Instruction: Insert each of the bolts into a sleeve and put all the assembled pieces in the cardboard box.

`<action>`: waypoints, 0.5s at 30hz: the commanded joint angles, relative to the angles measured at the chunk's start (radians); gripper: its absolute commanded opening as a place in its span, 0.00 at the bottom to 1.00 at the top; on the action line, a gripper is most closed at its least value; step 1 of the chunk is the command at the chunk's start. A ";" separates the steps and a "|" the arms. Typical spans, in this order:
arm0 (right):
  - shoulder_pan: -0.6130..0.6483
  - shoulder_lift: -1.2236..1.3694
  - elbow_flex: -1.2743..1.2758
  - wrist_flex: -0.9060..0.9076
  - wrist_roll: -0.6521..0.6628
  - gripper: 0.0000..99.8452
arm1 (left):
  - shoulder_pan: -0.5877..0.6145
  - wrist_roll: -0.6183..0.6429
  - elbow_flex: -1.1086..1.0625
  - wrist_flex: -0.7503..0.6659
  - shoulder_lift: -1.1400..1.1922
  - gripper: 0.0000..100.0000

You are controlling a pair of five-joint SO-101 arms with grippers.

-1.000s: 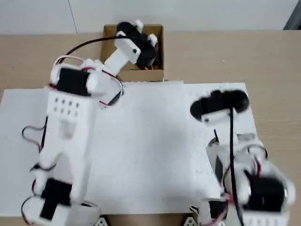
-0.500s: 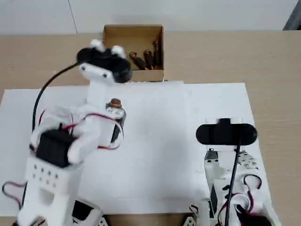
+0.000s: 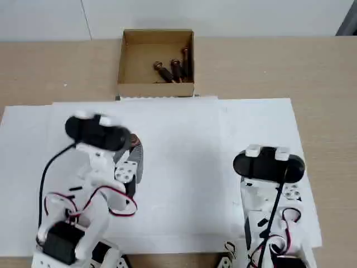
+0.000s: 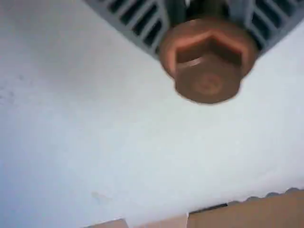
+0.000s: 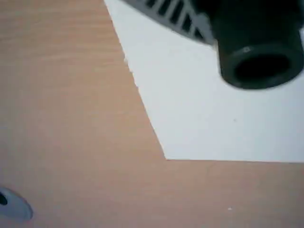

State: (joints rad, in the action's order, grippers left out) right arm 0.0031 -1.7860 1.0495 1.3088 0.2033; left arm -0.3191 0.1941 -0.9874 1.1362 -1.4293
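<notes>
Pinches bolt (image 4: 207,61) in left gripper (image 4: 205,12) above sheet (image 3: 184,167); clamps sleeve (image 5: 256,45) in right gripper (image 5: 223,19) near sheet corner; assembled pieces (image 3: 174,68) in box (image 3: 120,61).

Bolt (image 4: 207,66) shank hidden behind head

White-and-black left arm (image 3: 78,223) is folded low, elbow drawn in, with its black left wrist camera housing (image 3: 95,133) uppermost. The left gripper (image 3: 135,155) angles downward, clamped on a copper-coloured hex-head bolt (image 4: 207,61). White-and-black right arm (image 3: 273,223) is folded likewise beneath its black right wrist camera housing (image 3: 269,164). The right gripper (image 5: 216,21) grips a black cylindrical sleeve (image 5: 259,59).
</notes>
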 commanded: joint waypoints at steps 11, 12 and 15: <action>0.289 -0.028 0.204 -0.309 -0.258 0.00 | 0.003 0.203 -0.245 -0.098 -0.358 0.01; 0.317 -0.028 0.219 -0.337 -0.259 0.00 | 0.003 0.201 -0.260 -0.107 -0.382 0.01; 0.394 -0.028 0.282 -0.415 -0.261 0.00 | 0.003 0.201 -0.283 -0.114 -0.391 0.01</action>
State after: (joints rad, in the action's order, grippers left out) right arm 0.3360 -1.8059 1.3042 0.9805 -0.0437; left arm -0.3191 0.3874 -1.2681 1.0579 -1.8021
